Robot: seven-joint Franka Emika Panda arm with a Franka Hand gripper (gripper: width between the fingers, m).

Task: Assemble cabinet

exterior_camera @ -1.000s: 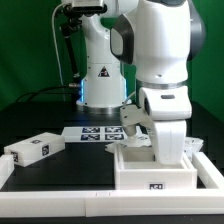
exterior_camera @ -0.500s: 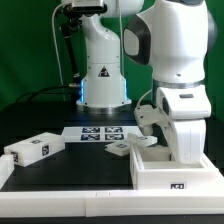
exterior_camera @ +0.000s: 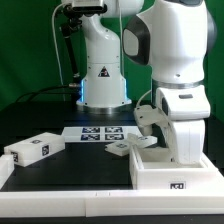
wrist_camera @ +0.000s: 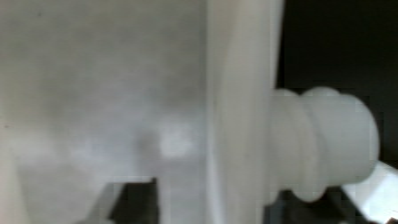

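We see the cabinet as loose parts on the black counter (exterior_camera: 72,174). Its largest part, a white plastic open box (exterior_camera: 175,172) with a black-and-white square tag on the face toward us, sits at the counter's front edge on the exterior view's right.

Just beside the open box, off its far corner toward the exterior view's left, a small flat white panel (exterior_camera: 119,150) with a tag lies flat. A second small white piece (exterior_camera: 146,142) sits at the open box's far rim; we cannot tell whether the two touch. Well apart from the open box, toward the exterior view's left, a long white plastic block (exterior_camera: 33,151) with tags on its side lies on the counter. The thin flat white marker board (exterior_camera: 100,133) lies beyond the panel, farther from the open box.

The bulky white robot arm (exterior_camera: 175,50) hangs over the open box and hides part of its far wall. The hand (exterior_camera: 150,125) points down into the open box. We cannot tell how far its fingers are spread: the wrist view is a blur of a close white surface, with a rounded, ridged white knob (wrist_camera: 324,140) beside it.
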